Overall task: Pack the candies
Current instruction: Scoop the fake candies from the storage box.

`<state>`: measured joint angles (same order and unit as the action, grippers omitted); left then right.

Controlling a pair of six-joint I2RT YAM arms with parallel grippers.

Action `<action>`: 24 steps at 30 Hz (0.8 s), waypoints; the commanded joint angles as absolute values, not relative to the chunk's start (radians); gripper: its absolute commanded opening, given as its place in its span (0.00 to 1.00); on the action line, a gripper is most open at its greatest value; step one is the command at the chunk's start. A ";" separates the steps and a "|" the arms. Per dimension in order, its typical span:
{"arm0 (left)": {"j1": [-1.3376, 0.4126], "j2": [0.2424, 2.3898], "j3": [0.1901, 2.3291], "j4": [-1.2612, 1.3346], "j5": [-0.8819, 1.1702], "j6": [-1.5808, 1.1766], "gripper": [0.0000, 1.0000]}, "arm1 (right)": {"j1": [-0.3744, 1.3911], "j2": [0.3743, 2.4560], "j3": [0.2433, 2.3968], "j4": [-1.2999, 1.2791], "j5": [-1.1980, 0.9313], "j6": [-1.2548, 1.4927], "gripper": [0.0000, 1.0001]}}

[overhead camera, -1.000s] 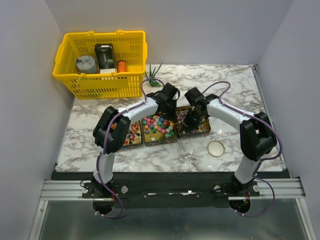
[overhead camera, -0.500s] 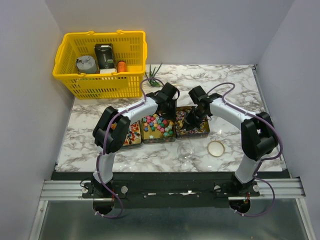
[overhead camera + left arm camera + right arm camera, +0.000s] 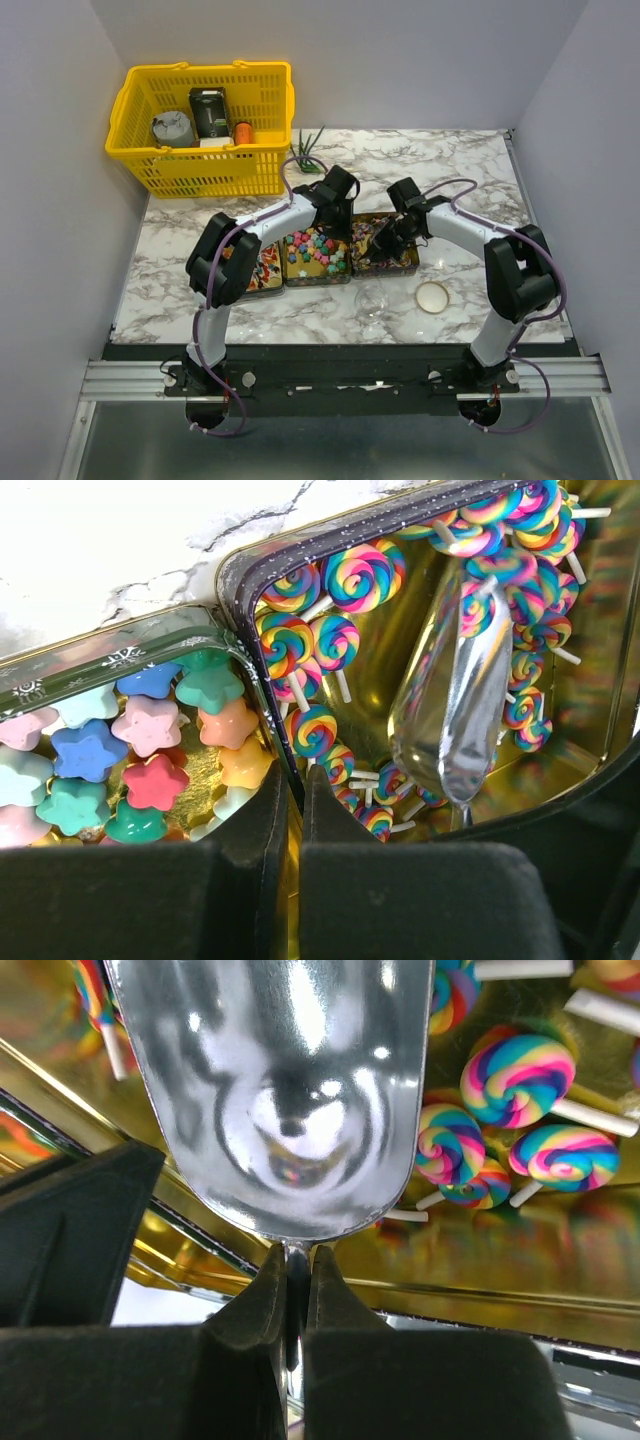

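The left gripper [image 3: 293,815] is pinched shut on the wall just right of the star tin [image 3: 110,660], seemingly the rim of the lollipop tin [image 3: 235,575], probably to steady it. Star candies [image 3: 150,730] fill the star tin and lollipops [image 3: 350,575] its right-hand neighbour. There the right gripper [image 3: 292,1280], clamped on the thin handle of a metal scoop [image 3: 280,1090], holds the bowl low for scooping.

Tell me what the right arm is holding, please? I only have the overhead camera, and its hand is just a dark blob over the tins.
Observer: A shiny metal scoop. The right gripper is shut on its thin stem, above swirl lollipops.
Operator: And the left arm?
Observer: The left gripper is pinched shut on the tin wall dividing those lollipops from star candies.
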<state>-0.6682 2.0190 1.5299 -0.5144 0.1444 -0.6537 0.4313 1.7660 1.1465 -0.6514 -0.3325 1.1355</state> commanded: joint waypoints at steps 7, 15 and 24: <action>-0.663 2.063 1.511 -0.658 0.058 -0.588 0.00 | 0.319 1.767 1.068 -0.796 -0.144 1.279 0.00; -0.661 2.059 1.508 -0.657 0.054 -0.588 0.00 | 0.267 1.799 1.095 -0.824 -0.057 1.233 0.00; -0.663 2.056 1.483 -0.649 0.052 -0.603 0.00 | 0.249 1.858 1.175 -0.867 0.089 1.142 0.00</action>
